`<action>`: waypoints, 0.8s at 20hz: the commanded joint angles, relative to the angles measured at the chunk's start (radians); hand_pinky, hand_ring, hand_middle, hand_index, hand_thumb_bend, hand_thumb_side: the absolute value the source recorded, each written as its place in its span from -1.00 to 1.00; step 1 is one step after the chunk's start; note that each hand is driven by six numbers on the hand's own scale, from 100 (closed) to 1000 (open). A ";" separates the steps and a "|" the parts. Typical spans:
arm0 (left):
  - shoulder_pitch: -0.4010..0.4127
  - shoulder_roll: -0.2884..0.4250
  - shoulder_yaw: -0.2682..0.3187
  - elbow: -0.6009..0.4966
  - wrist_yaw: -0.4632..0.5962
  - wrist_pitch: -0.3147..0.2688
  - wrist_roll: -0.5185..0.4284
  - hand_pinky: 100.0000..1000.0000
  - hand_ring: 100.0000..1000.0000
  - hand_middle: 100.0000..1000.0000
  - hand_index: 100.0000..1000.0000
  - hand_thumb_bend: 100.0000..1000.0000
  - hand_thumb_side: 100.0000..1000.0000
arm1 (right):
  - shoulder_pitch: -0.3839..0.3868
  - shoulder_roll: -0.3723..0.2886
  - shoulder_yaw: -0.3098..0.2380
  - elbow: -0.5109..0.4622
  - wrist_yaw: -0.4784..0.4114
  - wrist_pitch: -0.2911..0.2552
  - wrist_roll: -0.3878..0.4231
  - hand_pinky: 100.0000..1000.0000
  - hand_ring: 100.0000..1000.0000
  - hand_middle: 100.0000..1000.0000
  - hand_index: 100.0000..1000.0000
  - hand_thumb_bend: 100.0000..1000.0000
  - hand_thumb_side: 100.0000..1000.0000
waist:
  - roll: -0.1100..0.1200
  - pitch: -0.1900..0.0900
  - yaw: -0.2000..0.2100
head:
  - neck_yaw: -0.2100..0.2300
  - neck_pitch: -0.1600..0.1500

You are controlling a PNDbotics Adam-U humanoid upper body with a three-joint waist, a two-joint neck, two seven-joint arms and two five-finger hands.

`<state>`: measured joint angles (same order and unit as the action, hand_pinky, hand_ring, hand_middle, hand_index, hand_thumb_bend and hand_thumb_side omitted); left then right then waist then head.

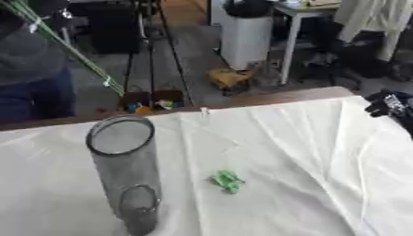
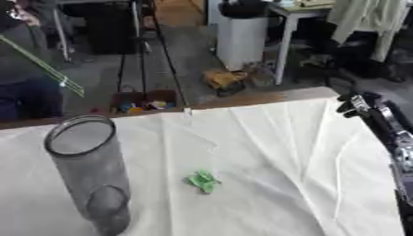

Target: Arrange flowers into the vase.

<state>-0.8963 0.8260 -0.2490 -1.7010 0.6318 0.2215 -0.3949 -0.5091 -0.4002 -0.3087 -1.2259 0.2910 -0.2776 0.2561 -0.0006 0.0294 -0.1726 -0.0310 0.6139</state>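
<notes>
with the tall clear cylindrical glass vase [image 1: 123,173] upright at seven o'clock on the white cloth-covered table [image 1: 306,152], the long thin green flower stems [image 1: 68,48] at eleven o'clock want lowering straight into its mouth, while the black right hand [image 2: 359,105] at three o'clock looks curled round nothing.

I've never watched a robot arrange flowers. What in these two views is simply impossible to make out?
- Thin green flower stems: their tops and blooms are cut off by the upper left edge in both views.
- Right hand: black, at the right edge; blur hides whether its fingers are open or curled.
- Left hand: partly cut off by the upper left edge in both views.
- Small green thing on the white cloth: too small to identify.
</notes>
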 commanded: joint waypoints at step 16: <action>0.002 0.036 -0.033 0.003 -0.034 0.022 -0.056 -1.00 -1.00 -1.00 -1.00 0.76 0.24 | -0.009 -0.031 -0.006 -0.021 0.011 0.003 -0.002 0.25 0.23 0.32 -0.07 -1.00 0.90 | 0.001 -0.020 0.004 | -0.007 0.008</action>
<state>-0.8800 0.8290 -0.2877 -1.6972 0.6038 0.2437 -0.4456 -0.5022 -0.4002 -0.3087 -1.2259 0.2932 -0.2762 0.2569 0.0012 0.0225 -0.1689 -0.0370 0.6146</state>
